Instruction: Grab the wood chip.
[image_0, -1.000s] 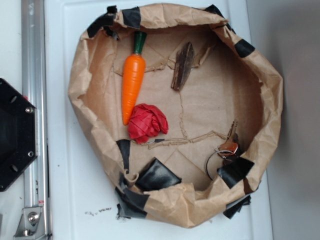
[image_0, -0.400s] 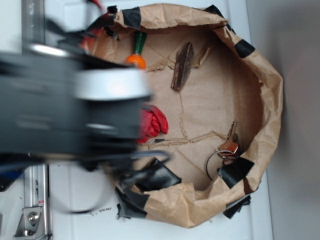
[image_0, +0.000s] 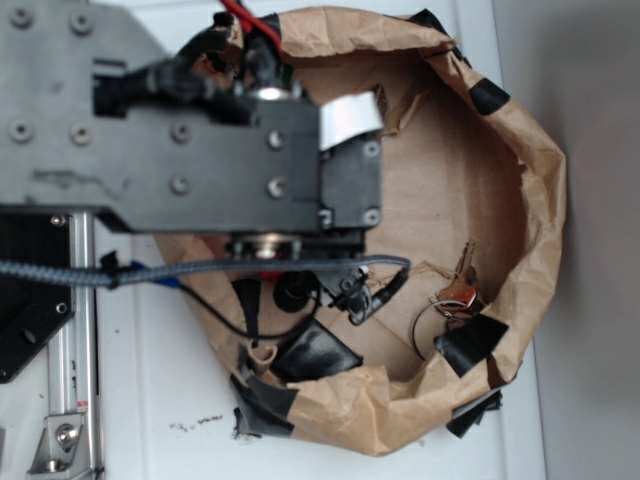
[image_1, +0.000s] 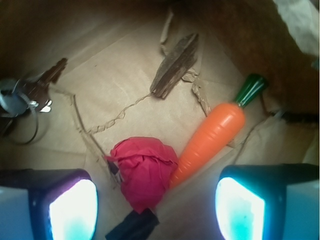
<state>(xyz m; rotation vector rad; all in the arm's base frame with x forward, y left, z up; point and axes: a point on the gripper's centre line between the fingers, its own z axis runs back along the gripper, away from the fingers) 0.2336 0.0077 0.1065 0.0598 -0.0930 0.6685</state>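
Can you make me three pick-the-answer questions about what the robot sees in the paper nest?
1. In the wrist view, where does the wood chip lie?
A. Beyond the carrot and the red crumpled paper ball, apart from both
B. Under the keys
C. Between the hand's fingertips

2. What colour is the carrot's tip end with the stalk?
A. Blue
B. Green
C. Yellow

3. How is the hand right now?
A. Shut on the wood chip
B. Shut on the carrot
C. Open, holding nothing

Answers:
1. A, because the chip rests on bare brown paper near the top of the wrist view, touching neither toy.
2. B, since the orange body ends in a dark green stalk.
3. C, because the two fingers stand wide apart at the bottom corners with nothing gripped between them.
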